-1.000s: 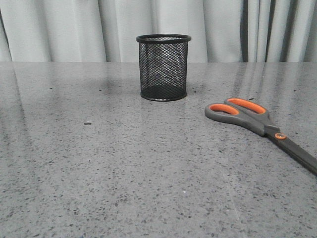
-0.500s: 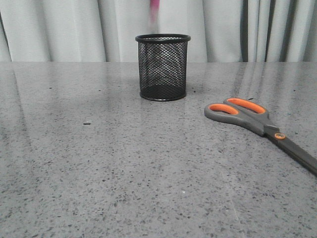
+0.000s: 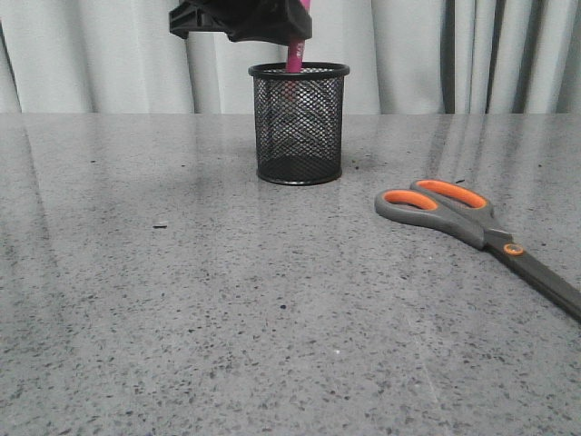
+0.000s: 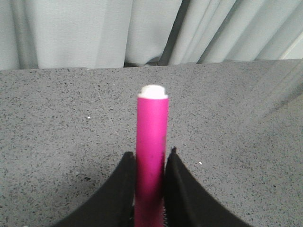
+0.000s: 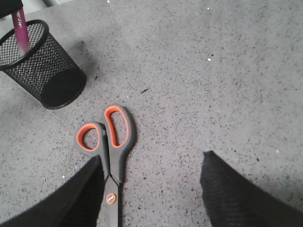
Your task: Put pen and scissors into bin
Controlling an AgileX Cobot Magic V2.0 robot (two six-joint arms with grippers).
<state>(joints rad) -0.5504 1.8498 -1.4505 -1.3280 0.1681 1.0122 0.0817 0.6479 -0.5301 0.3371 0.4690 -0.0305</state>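
Speckled grey stone table (image 3: pixel 182 318). Scissors (image 3: pixel 472 227) lie flat, right of the bin, handles toward it. Black wire-mesh bin (image 3: pixel 300 123) stands upright. Left gripper (image 4: pixel 150 189) clamps the smooth pink pen (image 3: pixel 296 56) vertically, entering the bin. Right gripper (image 5: pixel 151 182) spread, empty.

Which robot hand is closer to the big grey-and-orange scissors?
Right. The right gripper hangs open off to the side of the grey-and-orange scissors; the left gripper is over the black mesh cup.

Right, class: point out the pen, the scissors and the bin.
pen (image 4: pixel 152 142): left wrist view, pink barrel.
scissors (image 3: pixel 477 227): front view, grey handle neck.
bin (image 3: pixel 300 127): front view, mesh wall.
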